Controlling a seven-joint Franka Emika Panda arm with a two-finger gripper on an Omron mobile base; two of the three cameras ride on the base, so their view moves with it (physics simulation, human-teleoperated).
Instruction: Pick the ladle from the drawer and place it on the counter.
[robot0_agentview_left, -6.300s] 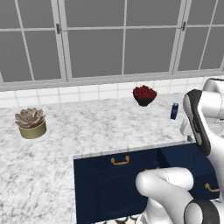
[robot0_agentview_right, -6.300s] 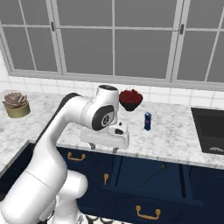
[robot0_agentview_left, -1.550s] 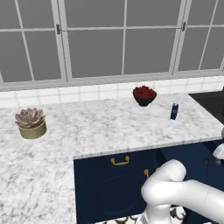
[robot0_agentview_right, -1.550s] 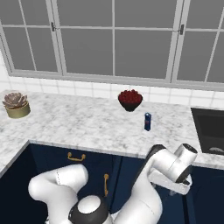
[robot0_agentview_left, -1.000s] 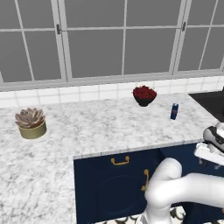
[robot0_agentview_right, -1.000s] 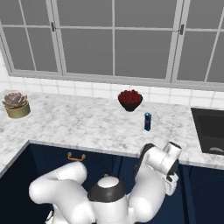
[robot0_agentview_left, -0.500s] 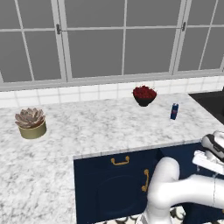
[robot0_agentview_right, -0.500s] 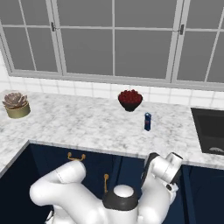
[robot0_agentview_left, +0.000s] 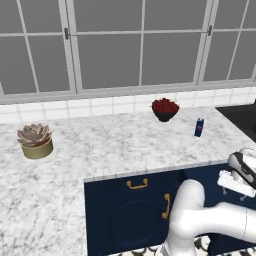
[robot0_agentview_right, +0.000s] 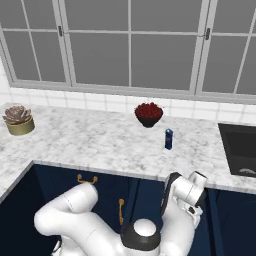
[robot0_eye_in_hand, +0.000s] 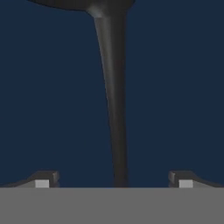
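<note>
**Tool spread over the ladle handle, arm bent low in front of the cabinets**

In the left base view the white arm folds down below the bench (robot0_agentview_left: 100, 150) edge, its elbow beside the navy cabinet fronts and its wrist reaching off to the right, low against the dark blue. In the right base view the arm curls from the lower left, and the hand end sits just under the pale bench edge, pointing downward.

In the hand view the tool (robot0_eye_in_hand: 113, 180) is spread wide, one dark tip at the left and one at the right, neither touching anything. Between them runs the ladle (robot0_eye_in_hand: 114, 109): its slim dark handle rises from the bottom middle and widens toward the top, where the bowl end is cut off by the frame. It lies on the dark blue floor of the drawer (robot0_eye_in_hand: 48, 96).

On the bench, from left to right in the left base view: a potted succulent (robot0_agentview_left: 35, 141), a dark bowl of red fruit (robot0_agentview_left: 165, 109) near the tiled backsplash (robot0_agentview_left: 100, 106), and a small blue can (robot0_agentview_left: 199, 127) standing upright, well apart from the bowl. Gold handles (robot0_agentview_left: 137, 184) mark the cabinet fronts below. A dark sink (robot0_agentview_right: 241, 150) is set into the bench at the far right of the right base view. Large grey-paned windows (robot0_agentview_left: 110, 45) span the wall behind.
</note>
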